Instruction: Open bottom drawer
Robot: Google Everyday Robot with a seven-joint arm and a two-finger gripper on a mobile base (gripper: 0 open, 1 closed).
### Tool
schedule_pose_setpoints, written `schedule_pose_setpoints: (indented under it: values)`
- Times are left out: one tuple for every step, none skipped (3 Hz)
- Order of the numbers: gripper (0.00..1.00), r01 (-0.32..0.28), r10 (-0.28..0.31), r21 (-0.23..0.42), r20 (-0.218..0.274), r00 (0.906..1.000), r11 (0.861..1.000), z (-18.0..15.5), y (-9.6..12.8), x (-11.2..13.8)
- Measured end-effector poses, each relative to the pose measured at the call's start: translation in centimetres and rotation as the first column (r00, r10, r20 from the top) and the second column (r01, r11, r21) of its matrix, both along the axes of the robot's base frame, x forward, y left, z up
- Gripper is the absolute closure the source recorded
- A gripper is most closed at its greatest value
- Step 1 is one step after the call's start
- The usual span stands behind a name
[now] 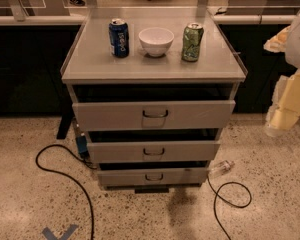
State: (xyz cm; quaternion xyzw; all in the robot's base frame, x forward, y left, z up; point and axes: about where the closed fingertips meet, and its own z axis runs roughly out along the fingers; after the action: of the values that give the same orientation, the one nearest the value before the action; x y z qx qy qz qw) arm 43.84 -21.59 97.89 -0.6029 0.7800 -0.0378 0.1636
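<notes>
The bottom drawer [125, 178] is the lowest and shallowest of three pale grey fronts on a small cabinet, with a small dark wire handle [154, 177]. It sits slightly out from the cabinet, with a dark gap above it. The middle drawer [120, 152] and the top drawer [110, 115] also stand slightly out. My gripper [277, 126] is at the end of the pale arm at the right edge. It hangs in the air higher than the cabinet top, well to the right of the cabinet and touching nothing.
On the cabinet top [90, 64] stand a blue can [119, 37], a white bowl [156, 41] and a green can [192, 42]. Black cables [65, 176] loop on the floor on both sides. A clear plastic bottle [221, 168] lies by the cabinet's right foot. Dark counters stand behind.
</notes>
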Motion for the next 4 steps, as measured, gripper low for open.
schedule_pose_setpoints:
  values:
    - [0.00,0.000,0.000,0.000,0.000,1.0000,1.000,0.0,0.0,0.0]
    - [0.00,-0.014,0.014,0.008,-0.017,0.9998,1.000,-3.1,0.1,-0.3]
    - [0.00,-0.056,0.059,0.059,-0.045,0.9972,0.997,-10.1,0.6,-1.3]
    - [0.00,-0.076,0.090,0.139,-0.100,0.9909,0.987,-20.2,1.0,-2.8]
